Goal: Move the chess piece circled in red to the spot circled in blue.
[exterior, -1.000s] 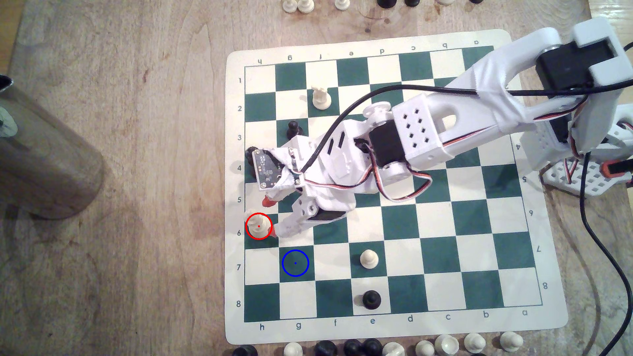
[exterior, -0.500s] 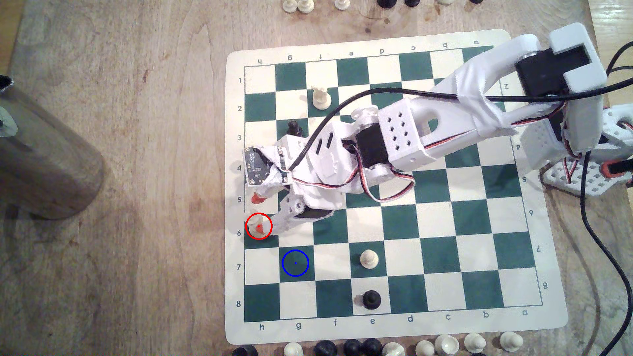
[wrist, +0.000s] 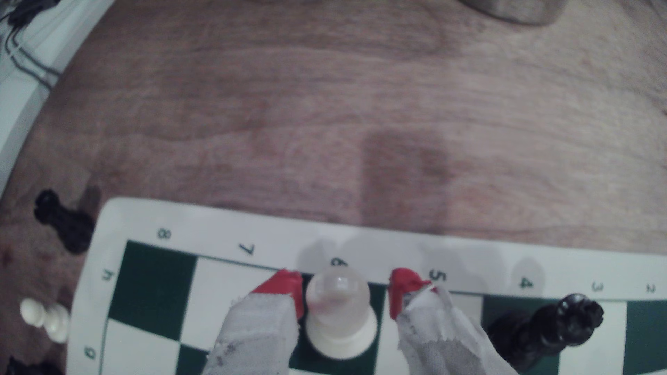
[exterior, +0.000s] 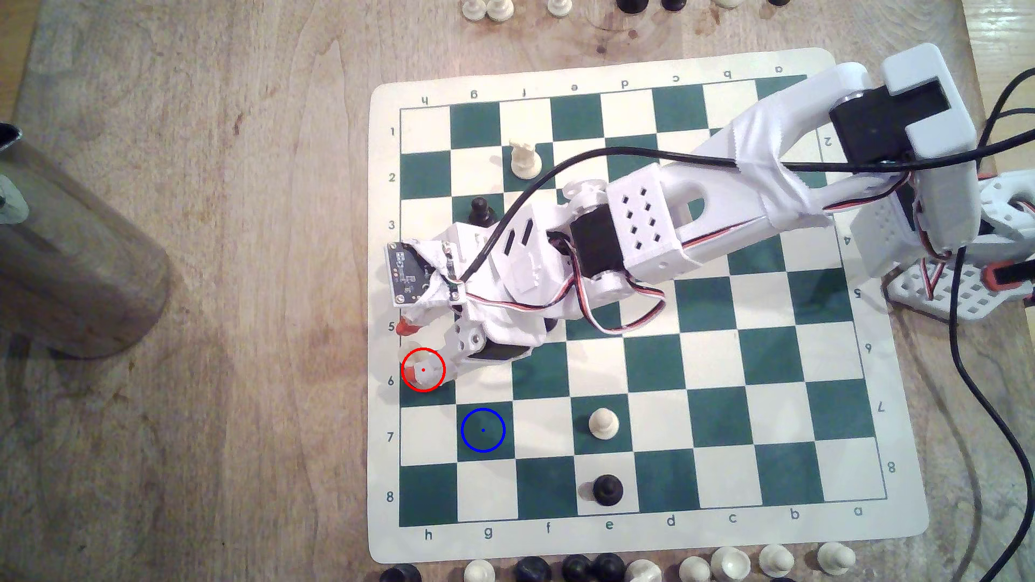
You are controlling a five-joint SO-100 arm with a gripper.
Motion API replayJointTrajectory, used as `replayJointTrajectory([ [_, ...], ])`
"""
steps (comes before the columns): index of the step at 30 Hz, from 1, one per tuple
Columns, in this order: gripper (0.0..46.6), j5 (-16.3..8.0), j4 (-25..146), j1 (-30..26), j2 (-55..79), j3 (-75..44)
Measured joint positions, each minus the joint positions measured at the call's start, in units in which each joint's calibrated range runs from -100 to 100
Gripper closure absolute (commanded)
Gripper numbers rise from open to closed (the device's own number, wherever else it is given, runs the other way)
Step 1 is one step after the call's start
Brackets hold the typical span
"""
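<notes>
The cream-white chess piece [wrist: 339, 317] stands on a green square at the board's h-file edge. The hand [wrist: 344, 288] straddles it, open, fingertips [wrist: 285, 288] apart. Light, smooth plastic probably slips; gripping the narrow body seems best.

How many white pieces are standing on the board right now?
3: circled piece on h6 inside the pincer, jagged-topped piece on f2, pawn on e7. The arm may hide others.

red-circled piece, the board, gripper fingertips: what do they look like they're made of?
The red-circled piece: likely moulded plastic, cream-white and smooth, its top glossy and faintly translucent.
The board: probably a flexible printed vinyl mat, matte, with rounded corners, lying flat on the wooden table.
The gripper fingertips: red coating or tape, with frayed white cloth tape behind.
</notes>
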Motion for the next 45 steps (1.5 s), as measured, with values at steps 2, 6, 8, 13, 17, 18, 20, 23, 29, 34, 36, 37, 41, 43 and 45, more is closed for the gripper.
replayJointTrajectory([
  [2,37.4,0.00,0.00,-0.15,0.00,0.00],
  [6,45.1,0.00,0.00,-0.37,0.00,0.00],
  [8,46.4,0.00,0.00,-0.37,0.00,0.00],
  [13,46.4,0.00,0.00,-0.66,0.00,0.00],
  [17,46.4,0.00,1.04,-0.66,0.00,-1.08],
  [18,46.4,0.00,1.12,-0.66,0.00,-1.36],
  [20,46.4,0.20,1.99,-0.66,0.00,-1.99],
  [23,46.4,0.29,2.71,-0.66,0.00,-1.99],
  [29,46.4,0.10,6.06,-2.14,-4.94,-1.63],
  [34,46.4,0.10,7.81,-5.09,-12.07,-0.72],
  [36,46.4,0.10,7.81,-6.42,-13.49,0.63],
  [37,46.4,0.10,7.81,-6.86,-13.49,1.17],
  [41,46.4,-0.54,7.49,-8.19,-13.49,4.43],
  [43,46.4,-0.59,6.53,-8.63,-13.49,5.87],
  [45,46.4,-0.59,5.58,-8.78,-13.49,6.51],
])
